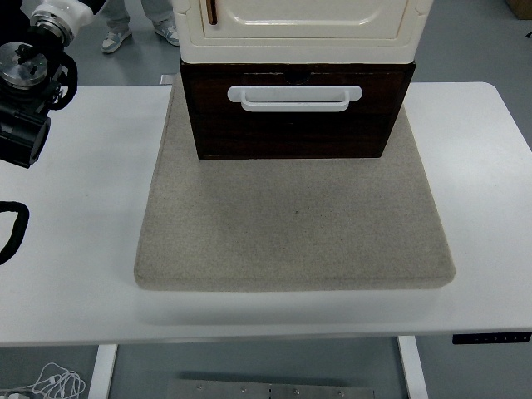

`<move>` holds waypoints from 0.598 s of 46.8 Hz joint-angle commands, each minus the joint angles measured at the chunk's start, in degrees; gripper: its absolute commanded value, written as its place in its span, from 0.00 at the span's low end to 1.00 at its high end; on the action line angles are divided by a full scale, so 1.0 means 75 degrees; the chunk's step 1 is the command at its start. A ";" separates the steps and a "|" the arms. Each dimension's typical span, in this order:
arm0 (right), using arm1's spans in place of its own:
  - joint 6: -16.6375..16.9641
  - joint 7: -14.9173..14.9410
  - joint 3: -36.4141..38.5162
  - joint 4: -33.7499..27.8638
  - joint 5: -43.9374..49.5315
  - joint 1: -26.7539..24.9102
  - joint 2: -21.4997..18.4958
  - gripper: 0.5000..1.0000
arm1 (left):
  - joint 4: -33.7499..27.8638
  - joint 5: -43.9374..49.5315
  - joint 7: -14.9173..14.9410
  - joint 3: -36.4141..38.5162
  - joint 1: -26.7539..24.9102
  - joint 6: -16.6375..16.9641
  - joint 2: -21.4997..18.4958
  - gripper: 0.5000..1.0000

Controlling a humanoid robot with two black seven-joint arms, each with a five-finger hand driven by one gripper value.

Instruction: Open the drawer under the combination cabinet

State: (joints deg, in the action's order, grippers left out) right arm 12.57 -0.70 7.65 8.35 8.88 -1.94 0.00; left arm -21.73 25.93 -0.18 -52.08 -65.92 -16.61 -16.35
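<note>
A white tabletop (75, 274) is filling the view. At its far left corner, the robot's black left arm is hovering, ending in the left hand (25, 91); the hand is showing mostly its round metal wrist parts, so whether its fingers are spread or curled cannot be told. A loop of black cable (10, 229) is hanging at the left edge, nearer the front.

In the middle, a square grey felt mat (291, 233) is covering the tabletop, and on its far half a dark brown wooden drawer box (291, 133) is sitting beneath a cream cabinet (299, 33). The drawer is looking closed, its white bar handle (295, 98) facing the near edge.

The right hand is not appearing anywhere.

Nothing is standing between the left hand and the handle. The likely risks: the cabinet stack may be sliding forward on the mat instead of the drawer opening, since no hand is bracing it; fingers may be slipping off the shallow handle; the cream cabinet may be tipping if the pull is angled upward. A person's feet (141, 35) are showing on the floor beyond the far edge.
</note>
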 commanded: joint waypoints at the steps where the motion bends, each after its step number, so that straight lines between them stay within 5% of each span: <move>1: 0.0000 0.0000 0.0000 0.0000 0.0000 0.0000 0.0000 0.85 | -0.0009 0.0000 0.0000 0.0006 0.0000 0.0000 0.0000 1.00; 28: 0.0000 0.0000 0.0000 0.0000 0.0000 0.0000 0.0000 0.85 | 0.0085 0.0000 0.0024 0.0018 -0.0105 -0.0235 -0.0374 1.00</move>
State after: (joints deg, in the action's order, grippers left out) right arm 12.57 -0.70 7.65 8.35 8.88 -1.92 0.00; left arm -21.22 26.04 -0.09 -52.12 -66.36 -18.32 -18.24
